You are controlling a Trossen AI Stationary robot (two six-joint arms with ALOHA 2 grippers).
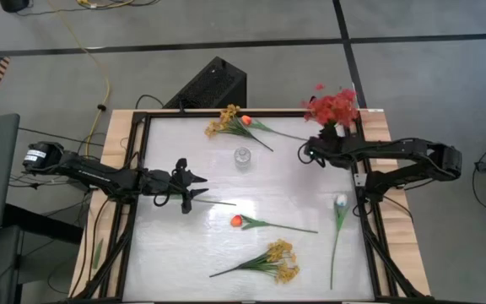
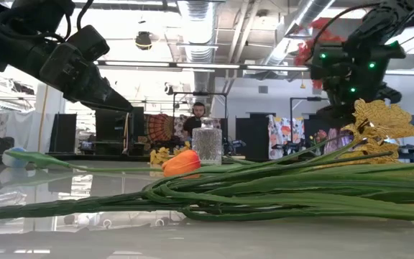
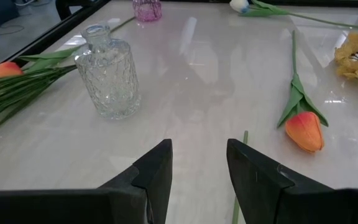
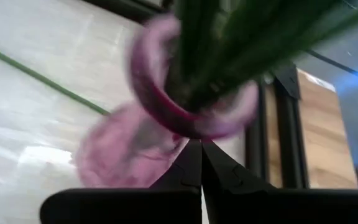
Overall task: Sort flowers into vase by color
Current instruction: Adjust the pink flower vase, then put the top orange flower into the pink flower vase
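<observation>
From above, your left gripper (image 1: 199, 187) sits over the table's left-middle, fingers parted with nothing between them, and a thin green stem (image 1: 218, 202) lies on the table just off its tips. Your left wrist camera adds what the overhead can't: the clear glass vase (image 3: 109, 78) stands upright with nothing in it, an orange tulip (image 3: 304, 130) lies beside the gripper's line, and the stem tip pokes up between the two dark fingers (image 3: 155, 171) without being gripped. Over on the right, your right gripper (image 1: 310, 153) has its fingers pressed together, holding the pink vase (image 4: 191, 106) by its rim; only the right wrist view shows that purple-pink rim with green stems packed into it. The overhead gives you the red blossoms (image 1: 332, 107) topping that vase at the far right corner. Still lying on the table: a yellow spray with an orange tulip (image 1: 230, 121) at the far edge, a white tulip (image 1: 340, 203) on the right, another yellow spray (image 1: 277, 260) near you. The low view shows a person (image 2: 198, 117) behind the table.
</observation>
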